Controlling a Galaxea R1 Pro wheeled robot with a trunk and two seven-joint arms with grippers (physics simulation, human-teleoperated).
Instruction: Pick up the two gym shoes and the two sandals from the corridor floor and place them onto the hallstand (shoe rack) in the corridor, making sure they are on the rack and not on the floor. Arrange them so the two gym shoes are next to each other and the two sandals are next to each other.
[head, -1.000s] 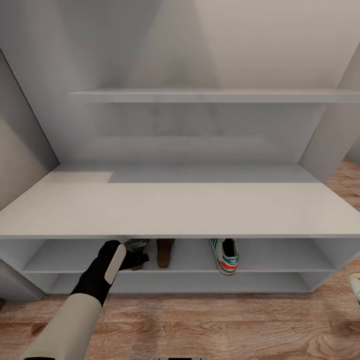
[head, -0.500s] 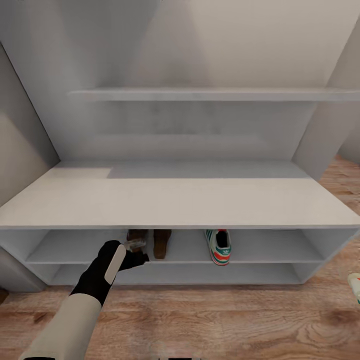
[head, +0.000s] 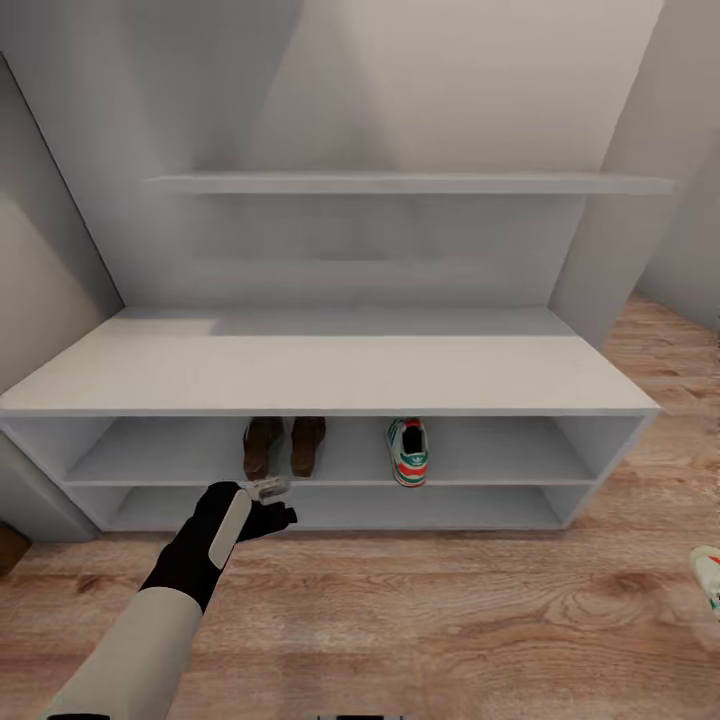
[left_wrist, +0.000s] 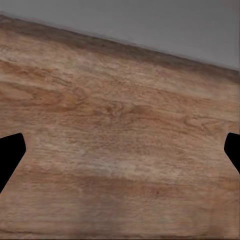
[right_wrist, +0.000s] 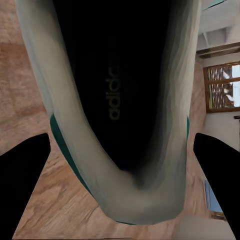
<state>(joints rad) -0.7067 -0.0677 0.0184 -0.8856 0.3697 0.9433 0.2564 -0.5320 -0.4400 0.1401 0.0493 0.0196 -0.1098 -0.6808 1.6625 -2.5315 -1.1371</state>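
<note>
Evidently the second gym shoe (right_wrist: 120, 115) is sitting lengthwise between the right hand's (right_wrist: 120, 165) spread fingers; its twin (head: 407, 452) is lying up-left on the hallstand (head: 330, 375).

Soft even light; faint shadows; sharp render.

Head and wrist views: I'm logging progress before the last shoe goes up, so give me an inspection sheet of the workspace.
Surface: wood-plank corridor floor, bare in front of the rack.
Job's things: two sandals side by side on the hallstand upper open shelf; one gym shoe on that shelf, apart from them; second gym shoe between the right hand's fingers, its edge at the head view's right border.
Clutter: nothing seen.
Grippers: left hand open, nothing between its fingers, in front of the shelves; right hand around the shoe, grip uncertain.
Cables: nothing seen.
Surroundings: grey walls, floating shelf above.
</note>
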